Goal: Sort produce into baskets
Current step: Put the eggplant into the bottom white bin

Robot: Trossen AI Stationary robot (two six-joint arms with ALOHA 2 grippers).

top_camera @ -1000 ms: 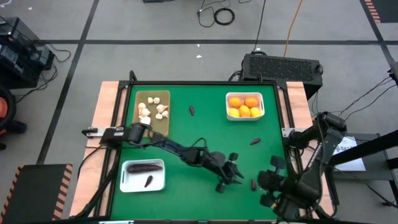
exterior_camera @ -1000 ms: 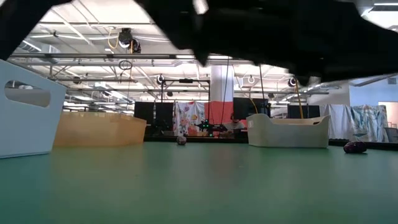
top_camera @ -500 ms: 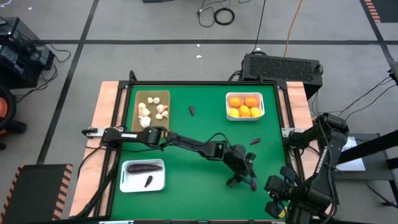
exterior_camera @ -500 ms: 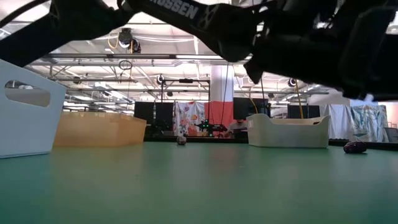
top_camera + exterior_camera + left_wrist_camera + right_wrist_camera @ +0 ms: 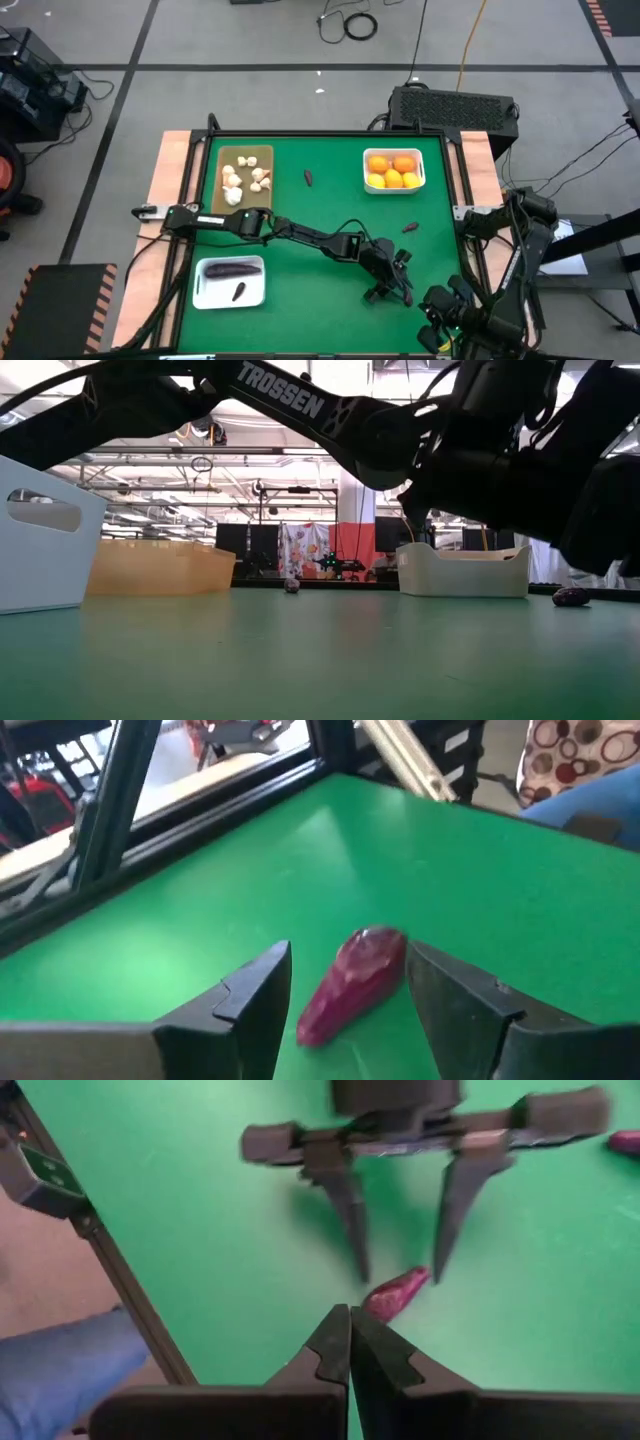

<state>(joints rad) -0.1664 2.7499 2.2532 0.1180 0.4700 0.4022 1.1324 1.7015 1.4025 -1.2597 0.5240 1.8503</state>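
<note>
A small purple eggplant piece (image 5: 350, 982) lies on the green table near its right near corner. My left gripper (image 5: 345, 995) is open and low over it. One finger stands on each side of the piece (image 5: 395, 1292) without touching it. My right gripper (image 5: 350, 1345) is shut and empty, hovering just nearer the right near corner (image 5: 440, 318). A tan tray (image 5: 262, 155) holds garlic bulbs. A white basket (image 5: 393, 152) holds citrus. Another white basket (image 5: 215, 292) holds two eggplant pieces.
Two more purple pieces lie loose on the table, one at the far middle (image 5: 308, 178) and one right of centre (image 5: 410, 227). The left arm stretches across the table's middle. A black frame rail (image 5: 130, 1315) runs along the table's edge by the right gripper.
My left gripper has swung toward the table's right edge and come down, so its fingers now straddle the purple piece. My right gripper has drawn back a little toward the near edge and rolled about its own axis, staying shut.
</note>
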